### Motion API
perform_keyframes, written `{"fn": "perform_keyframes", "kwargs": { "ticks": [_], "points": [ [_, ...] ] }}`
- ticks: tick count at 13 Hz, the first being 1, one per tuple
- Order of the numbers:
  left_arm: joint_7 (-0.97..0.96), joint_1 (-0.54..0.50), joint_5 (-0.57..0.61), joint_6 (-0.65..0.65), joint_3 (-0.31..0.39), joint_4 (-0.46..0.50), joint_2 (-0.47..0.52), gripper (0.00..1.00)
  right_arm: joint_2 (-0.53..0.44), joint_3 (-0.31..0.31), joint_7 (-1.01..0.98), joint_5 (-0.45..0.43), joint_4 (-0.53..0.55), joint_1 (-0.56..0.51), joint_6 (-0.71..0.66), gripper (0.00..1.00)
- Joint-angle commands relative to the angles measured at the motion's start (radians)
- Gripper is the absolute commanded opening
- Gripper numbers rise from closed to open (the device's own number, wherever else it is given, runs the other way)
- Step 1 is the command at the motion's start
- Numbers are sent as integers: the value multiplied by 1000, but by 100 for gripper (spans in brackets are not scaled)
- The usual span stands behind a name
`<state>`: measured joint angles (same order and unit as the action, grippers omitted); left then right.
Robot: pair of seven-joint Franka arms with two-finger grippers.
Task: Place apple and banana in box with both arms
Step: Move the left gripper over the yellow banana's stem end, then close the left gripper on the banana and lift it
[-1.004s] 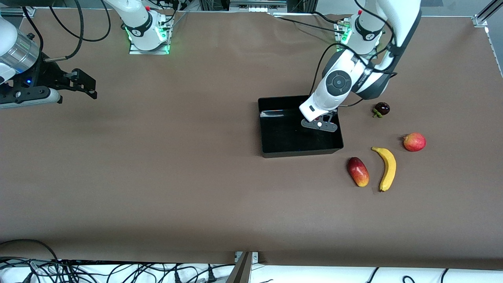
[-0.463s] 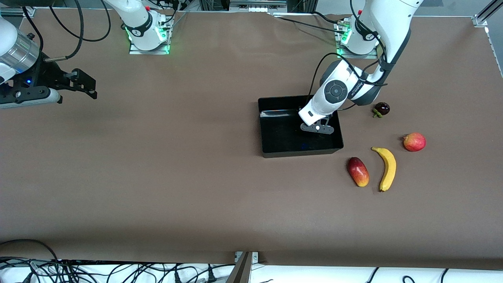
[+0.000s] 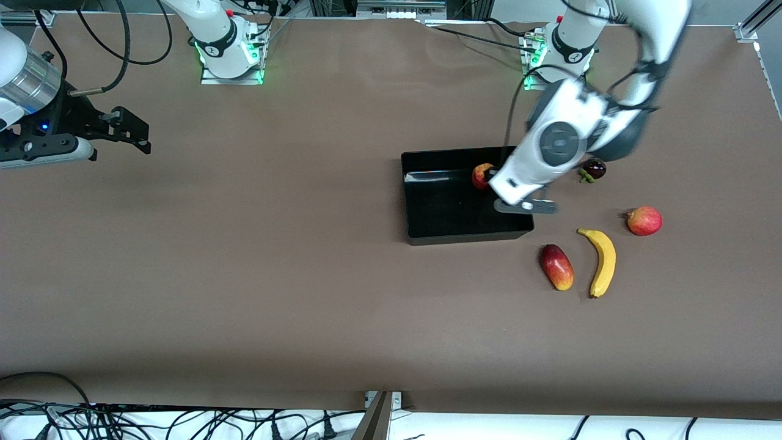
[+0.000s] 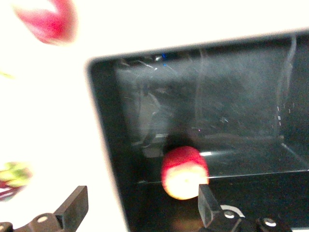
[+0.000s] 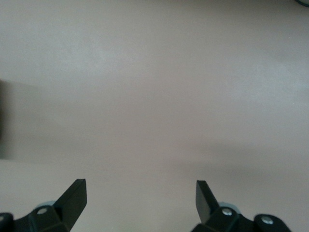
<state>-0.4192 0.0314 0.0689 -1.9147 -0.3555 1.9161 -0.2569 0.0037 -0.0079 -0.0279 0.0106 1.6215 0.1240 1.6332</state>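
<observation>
The small red apple point(image 3: 482, 176) lies in the black box point(image 3: 464, 236), near the wall farthest from the front camera. In the left wrist view the apple point(image 4: 184, 171) rests on the box floor by the box wall point(image 4: 108, 145). My left gripper point(image 3: 526, 206) is open and empty over the box's rim at the left arm's end; its fingers point(image 4: 73, 208) stand wide apart around the gripper's middle point(image 4: 141, 208). The yellow banana point(image 3: 602, 261) lies on the table, nearer the front camera than the box. My right gripper point(image 3: 131, 131) is open and empty point(image 5: 140, 203), waiting over bare table at the right arm's end.
An oblong red-yellow fruit point(image 3: 556, 267) lies beside the banana. A red-orange round fruit point(image 3: 644, 220) and a dark mangosteen point(image 3: 593, 168) lie toward the left arm's end. A blurred red fruit point(image 4: 48, 19) and the mangosteen point(image 4: 12, 175) show in the left wrist view.
My left gripper has risen out of the box and swung toward the left arm's end. The apple now shows lying in the box. The right arm has not moved.
</observation>
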Motion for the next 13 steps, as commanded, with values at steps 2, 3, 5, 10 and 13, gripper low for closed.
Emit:
{"fn": "perform_keyframes", "kwargs": {
  "ticks": [2,3,5,10,13],
  "points": [
    [184,-172,208,40,-5,-173,-138,100,4,-1,-3,-4,-17,3,-7,100],
    [257,-220,215,26,-5,-221,-194,100,4,-1,-3,-4,-17,3,-7,100],
    [379,-307,239,-80,-3,-275,-295,100,4,-1,-3,-4,-17,3,-6,100],
    [503,-386,302,-357,-3,-260,-456,90,4,-1,-3,-3,-17,3,-7,100],
    [600,-430,304,-395,-3,-256,-498,15,4,-1,-3,-1,-17,2,-9,100]
  ]
}}
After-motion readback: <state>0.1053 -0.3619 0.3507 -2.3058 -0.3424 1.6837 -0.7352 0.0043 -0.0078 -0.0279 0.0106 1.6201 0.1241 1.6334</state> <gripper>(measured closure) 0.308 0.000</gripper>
